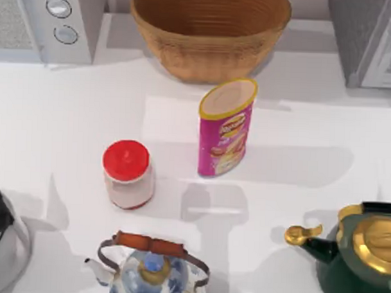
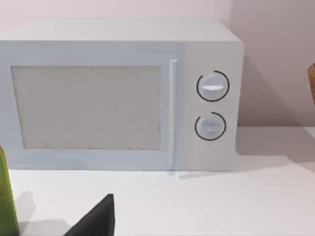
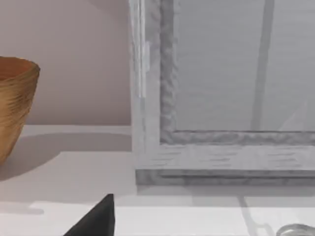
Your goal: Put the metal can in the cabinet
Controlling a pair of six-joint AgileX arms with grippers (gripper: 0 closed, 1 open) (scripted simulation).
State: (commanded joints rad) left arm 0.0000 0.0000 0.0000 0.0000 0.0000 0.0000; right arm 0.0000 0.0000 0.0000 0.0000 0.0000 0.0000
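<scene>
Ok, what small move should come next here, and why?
Probably ease the right claw toward the grey speckled cabinet with the white-framed door. That door looks shut, straight ahead of the claw, and the tall pink cylindrical can stands untouched in the open, so the door likely has to be opened first.

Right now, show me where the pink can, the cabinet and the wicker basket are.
Pink can (image 1: pixel 225 131), top view, middle of its side label.
Cabinet (image 3: pixel 216 147), right wrist view, lower frame of its door.
Wicker basket (image 1: pixel 208 54), top view, front of its outer wall.
</scene>
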